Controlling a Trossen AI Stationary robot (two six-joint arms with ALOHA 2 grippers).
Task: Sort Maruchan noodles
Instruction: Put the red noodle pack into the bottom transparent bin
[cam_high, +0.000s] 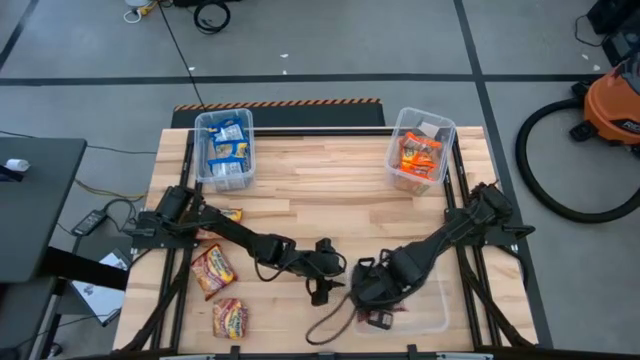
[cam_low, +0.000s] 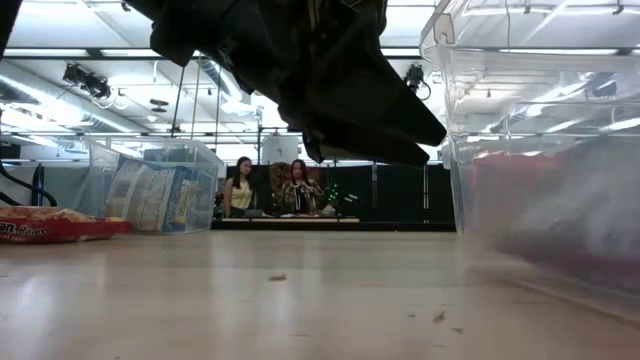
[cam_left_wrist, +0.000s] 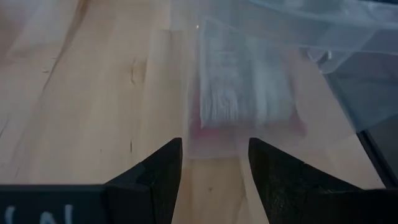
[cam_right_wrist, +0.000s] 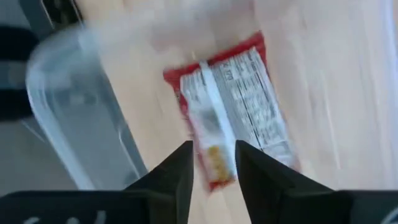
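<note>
Right pincer (cam_right_wrist: 211, 163) hangs parted, empty, over the near bin (cam_high: 432, 312); a red packet (cam_right_wrist: 233, 106) lies just below it (likely just dropped). Lift straight clear. Left pincer (cam_left_wrist: 214, 163) waits released beside.

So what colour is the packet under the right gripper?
Red-edged with a white printed back, clearest in the right wrist view.

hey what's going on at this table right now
Two robot arms are sorting ramen packets into clear bins. The right tool hangs open over a red packet lying back-side up in the near bin, apparently just dropped. The left tool is open beside that bin, holding nothing. Blue packets fill the far-left bin, orange ones the far-right bin; three packets wait on the table.
</note>
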